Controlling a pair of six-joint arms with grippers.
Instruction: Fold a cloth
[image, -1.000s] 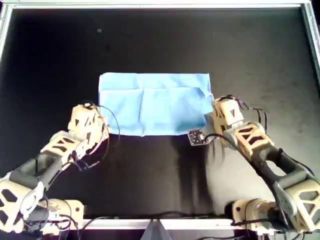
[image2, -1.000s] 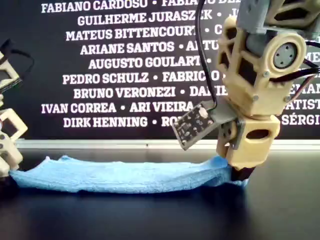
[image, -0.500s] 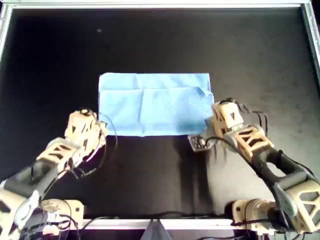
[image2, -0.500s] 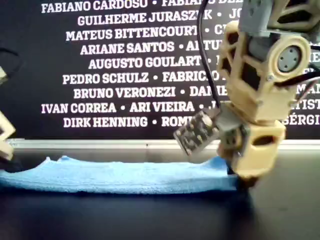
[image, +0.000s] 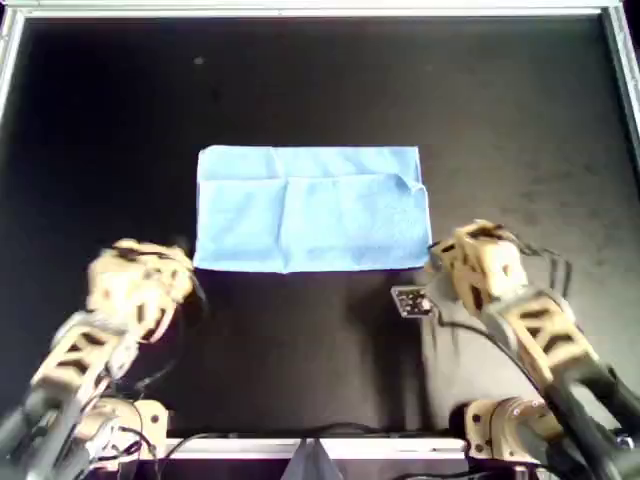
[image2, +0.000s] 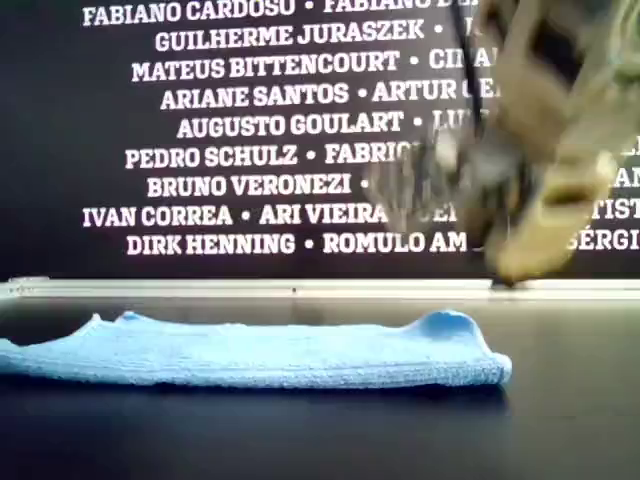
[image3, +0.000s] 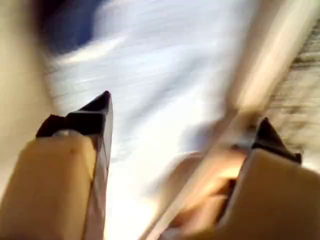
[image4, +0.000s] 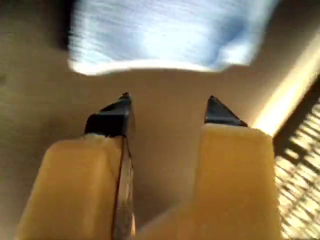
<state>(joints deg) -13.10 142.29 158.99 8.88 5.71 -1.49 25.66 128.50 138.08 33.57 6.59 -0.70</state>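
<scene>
The light blue cloth (image: 310, 208) lies flat as a rectangle on the black table, with one corner slightly raised at the exterior view's right (image2: 450, 325). My first gripper (image3: 182, 120) is open and empty; its view is too blurred to place it. My second gripper (image4: 167, 107) is open and empty, with the cloth (image4: 165, 35) a short way ahead of its tips. One tan arm (image: 135, 280) is below the cloth's left corner in the overhead view, another (image: 475, 260) is off its lower right corner. Neither touches the cloth. The wrist views do not show which arm is which.
A metal frame (image: 300, 10) edges the black table. A dark wall with white names (image2: 250, 130) stands behind it. A small circuit board (image: 410, 300) hangs off the arm at the overhead view's right. That arm shows blurred and raised in the exterior view (image2: 540, 180).
Both arms have pulled back from the cloth toward the front edge. The arm at the overhead view's right has let go of the cloth's corner and lifted. The cloth has settled flat.
</scene>
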